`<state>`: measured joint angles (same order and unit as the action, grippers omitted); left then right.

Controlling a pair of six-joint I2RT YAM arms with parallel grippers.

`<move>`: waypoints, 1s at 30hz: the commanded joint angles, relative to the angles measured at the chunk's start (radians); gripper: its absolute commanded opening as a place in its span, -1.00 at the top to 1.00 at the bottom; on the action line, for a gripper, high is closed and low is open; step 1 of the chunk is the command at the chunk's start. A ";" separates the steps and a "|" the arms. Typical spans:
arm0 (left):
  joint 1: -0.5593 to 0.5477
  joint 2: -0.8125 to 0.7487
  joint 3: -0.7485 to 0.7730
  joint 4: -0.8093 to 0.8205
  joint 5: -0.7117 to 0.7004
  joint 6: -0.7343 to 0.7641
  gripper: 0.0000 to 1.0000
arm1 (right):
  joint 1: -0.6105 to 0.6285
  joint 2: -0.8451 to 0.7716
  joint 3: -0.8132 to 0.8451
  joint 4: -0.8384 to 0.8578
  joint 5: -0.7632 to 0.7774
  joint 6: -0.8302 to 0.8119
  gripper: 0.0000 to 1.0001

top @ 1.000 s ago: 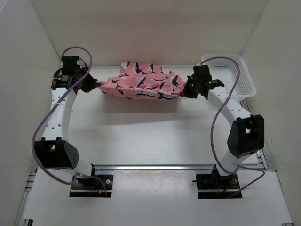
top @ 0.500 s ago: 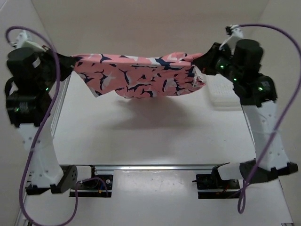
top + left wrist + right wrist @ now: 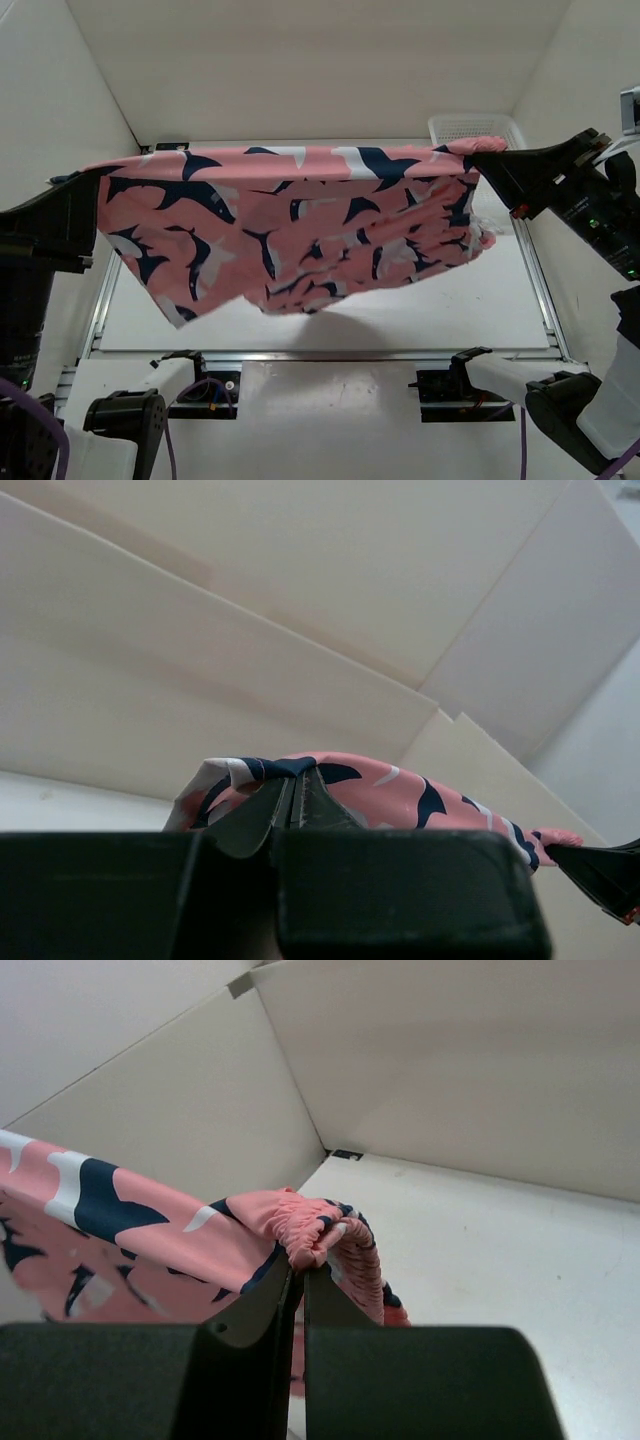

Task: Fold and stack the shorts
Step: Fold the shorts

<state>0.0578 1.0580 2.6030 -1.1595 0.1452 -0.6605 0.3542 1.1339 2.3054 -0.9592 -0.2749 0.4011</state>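
i see the shorts (image 3: 290, 230) stretched wide in the air above the worktop (image 3: 430, 312). left claw (image 3: 296, 802) is clenched on their left end, right claw (image 3: 298, 1278) clenched on the gathered right end. white basket (image 3: 462, 127) sits far right.

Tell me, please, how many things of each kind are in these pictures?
shorts: 1
basket: 1
grippers: 2 (left gripper, right gripper, each shut on the shorts)
Total: 4
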 commanded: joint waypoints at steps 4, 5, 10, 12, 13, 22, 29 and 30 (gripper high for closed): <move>0.025 0.096 -0.151 0.040 -0.191 0.059 0.80 | -0.034 -0.037 -0.177 -0.145 0.400 -0.027 1.00; 0.025 0.108 -0.197 0.075 -0.191 0.068 0.80 | -0.034 -0.037 -0.219 -0.135 0.428 -0.027 1.00; 0.025 0.210 -0.437 0.159 -0.157 0.090 0.80 | -0.034 -0.002 -0.572 0.023 0.525 -0.041 1.00; 0.025 0.279 -0.507 0.176 -0.157 0.111 0.80 | -0.034 0.045 -0.665 0.114 0.525 -0.050 1.00; 0.025 0.304 -0.530 0.208 -0.157 0.111 0.80 | -0.043 0.119 -0.681 0.137 0.525 -0.050 1.00; 0.025 0.766 -0.462 0.242 -0.187 0.143 0.80 | -0.103 0.709 -0.518 0.316 0.410 -0.068 1.00; 0.059 1.054 -0.221 0.242 -0.131 0.133 0.80 | -0.135 1.110 -0.093 0.266 0.290 -0.058 1.00; 0.059 1.068 -0.204 0.242 -0.131 0.133 0.80 | -0.135 1.162 -0.054 0.266 0.272 -0.058 1.00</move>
<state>0.0486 2.1593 2.2932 -0.9703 0.1303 -0.5560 0.2722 2.2562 2.1223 -0.6365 -0.0517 0.3973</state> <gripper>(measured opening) 0.112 0.019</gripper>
